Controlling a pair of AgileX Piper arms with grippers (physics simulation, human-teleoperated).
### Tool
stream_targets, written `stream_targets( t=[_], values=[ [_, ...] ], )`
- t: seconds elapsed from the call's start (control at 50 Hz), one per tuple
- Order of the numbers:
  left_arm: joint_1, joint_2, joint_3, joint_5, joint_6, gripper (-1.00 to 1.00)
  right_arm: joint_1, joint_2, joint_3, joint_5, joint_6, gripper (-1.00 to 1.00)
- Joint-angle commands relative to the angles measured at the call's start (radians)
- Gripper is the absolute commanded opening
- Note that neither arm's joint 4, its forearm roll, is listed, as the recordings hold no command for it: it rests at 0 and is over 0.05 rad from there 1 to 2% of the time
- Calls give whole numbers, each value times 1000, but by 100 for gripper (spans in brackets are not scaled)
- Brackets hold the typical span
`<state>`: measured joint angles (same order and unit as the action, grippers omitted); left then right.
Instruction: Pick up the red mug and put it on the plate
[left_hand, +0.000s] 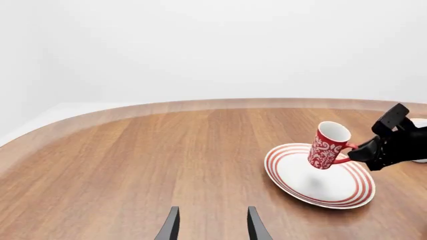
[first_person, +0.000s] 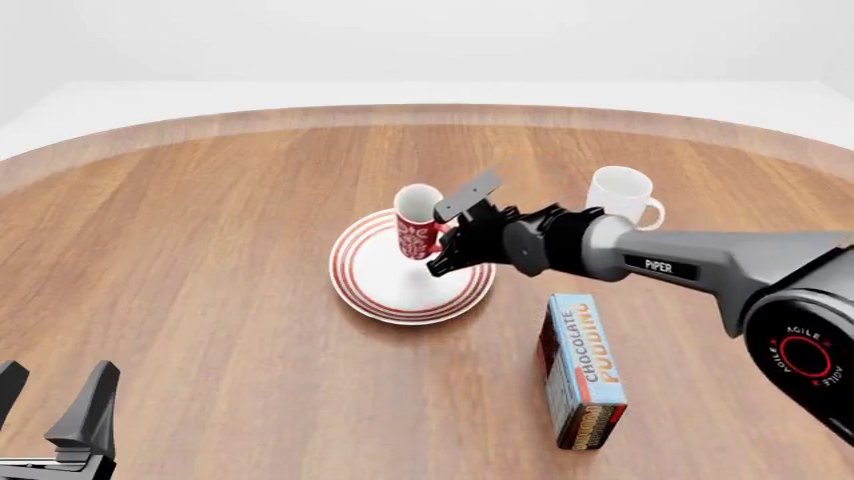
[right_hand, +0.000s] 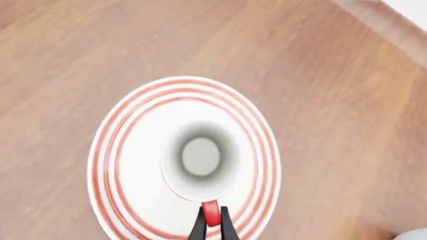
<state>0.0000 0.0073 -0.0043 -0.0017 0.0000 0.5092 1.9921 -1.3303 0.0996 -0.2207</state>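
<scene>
The right gripper (first_person: 445, 243) is clamping the red mug's (first_person: 416, 221) handle, holding it tilted above the plate (first_person: 400, 300) mid-table; the left gripper (first_person: 56, 410) is idling apart near the table's near-left edge; released tilted, the mug is likely tipping over.

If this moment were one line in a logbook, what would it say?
right gripper: shut on red mug handle | mug: tilted, above plate | left gripper: open, idle
</scene>
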Motion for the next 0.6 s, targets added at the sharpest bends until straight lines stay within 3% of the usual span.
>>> stream_targets(
  t=[0.02,0.5,0.6],
  values=[
    [0,0,0,0,0,100,0,47,-36,-5,10,-100],
    [0,0,0,0,0,100,0,68,-38,-11,10,-100],
    [0,0,0,0,0,100,-14,77,-47,-23,-12,-100]
  ],
)
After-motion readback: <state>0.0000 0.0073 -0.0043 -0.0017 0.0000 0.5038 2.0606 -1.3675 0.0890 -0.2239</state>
